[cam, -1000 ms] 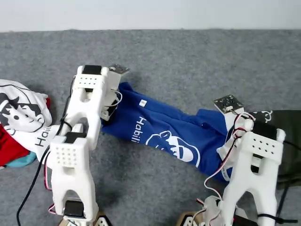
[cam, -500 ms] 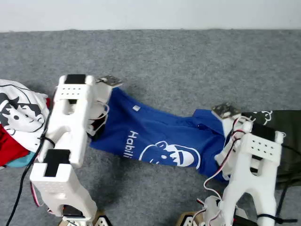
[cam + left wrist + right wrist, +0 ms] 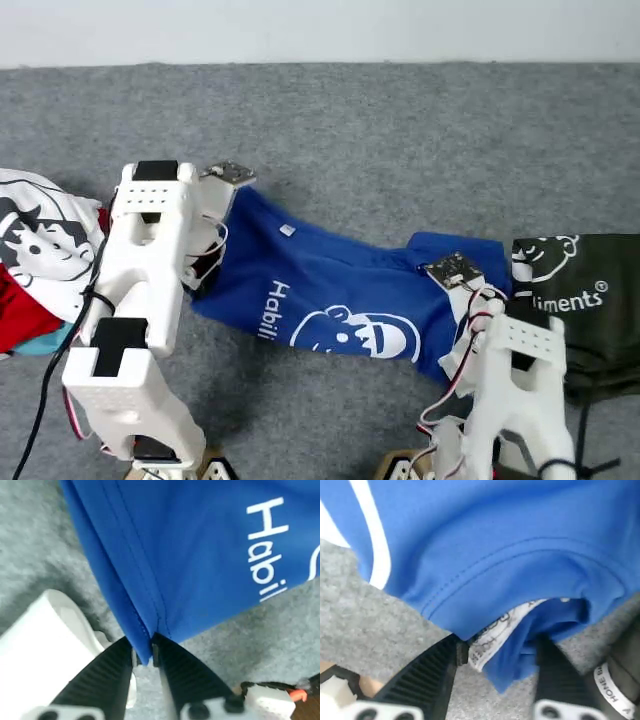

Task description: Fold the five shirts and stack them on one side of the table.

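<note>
Nearest the arms' bases, the right gripper (image 3: 499, 652) is closing on a thick bunch of the blue shirt (image 3: 330, 285). Its fingers (image 3: 437, 672) stand apart round the cloth, with a white label (image 3: 492, 630) loose between them. A little farther out, the left gripper (image 3: 142, 652) has its fingers (image 3: 107, 672) clenched on a seamed edge of the same shirt. The shirt lies stretched between the two, print up, mid-bench (image 3: 400, 130). A dark shirt (image 3: 580, 300) lies just beside its right end, and a white shirt (image 3: 45, 235) tops a loose heap at the left edge.

The left hold looks thin. If the arms pull apart, that edge may slip free. The right bunch probably takes in several layers, so a fold from here could come out crooked, and a sideways sweep might drag the dark shirt along.

The wrist views give each gripper closely. The high view gives the shirt's lie and both neighbouring garments.
</note>
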Controlling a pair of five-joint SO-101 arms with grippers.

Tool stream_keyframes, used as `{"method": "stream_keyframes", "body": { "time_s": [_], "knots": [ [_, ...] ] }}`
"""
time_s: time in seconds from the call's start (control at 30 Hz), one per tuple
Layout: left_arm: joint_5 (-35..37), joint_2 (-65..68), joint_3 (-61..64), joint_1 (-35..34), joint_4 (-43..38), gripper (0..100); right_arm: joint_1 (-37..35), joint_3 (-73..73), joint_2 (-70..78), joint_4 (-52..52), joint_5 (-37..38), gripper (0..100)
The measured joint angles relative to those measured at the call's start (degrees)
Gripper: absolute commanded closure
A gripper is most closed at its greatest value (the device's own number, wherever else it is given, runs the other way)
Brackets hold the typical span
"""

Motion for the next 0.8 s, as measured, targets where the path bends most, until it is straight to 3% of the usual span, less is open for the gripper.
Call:
{"method": "stream_keyframes", "body": {
  "time_s": [0.37,0.57,0.8],
  "knots": [
    [0.0,-0.1,13.2,-1.8,-2.6,99,0.7,2.7,0.0,-0.2,0.2,98.9],
    [-3.5,-0.1,13.2,-9.2,-6.0,99,7.9,3.3,-0.1,-0.2,7.4,98.9],
    [-6.1,-0.1,13.2,-10.8,-6.2,99,14.2,2.3,0.8,0.4,13.6,98.6]
  ]
}}
